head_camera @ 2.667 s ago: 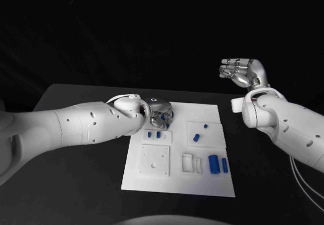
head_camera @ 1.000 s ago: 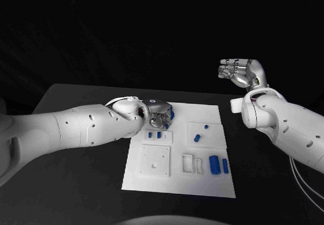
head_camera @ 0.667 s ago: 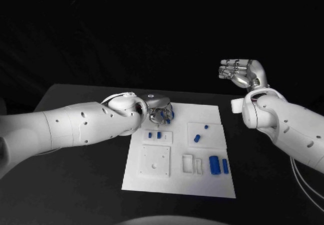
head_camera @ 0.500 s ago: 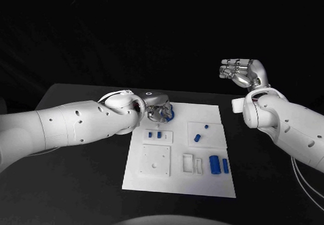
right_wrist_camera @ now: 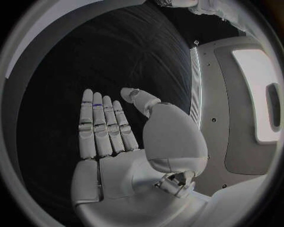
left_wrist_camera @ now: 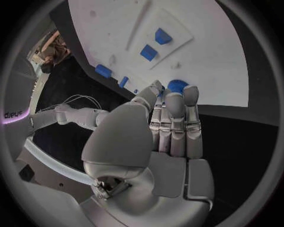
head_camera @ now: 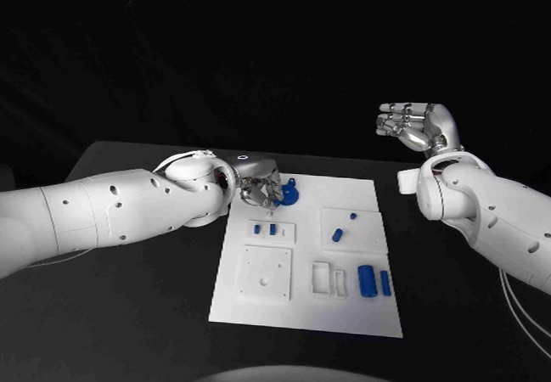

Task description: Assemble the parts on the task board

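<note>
While the left robot hand (head_camera: 262, 189) hovers over the far left corner of the task board (head_camera: 307, 316) on the worktop (head_camera: 123, 320), fingers close to a round blue part (head_camera: 288, 194) there without a confirmed grasp, the right robot hand (head_camera: 411, 125) is raised well clear, empty with fingers extended.

We can read no full label; on a dark band beside the left arm (left_wrist_camera: 77, 116) in the left wrist view, dark letters look like an upside-down "sharp", cut off.
</note>
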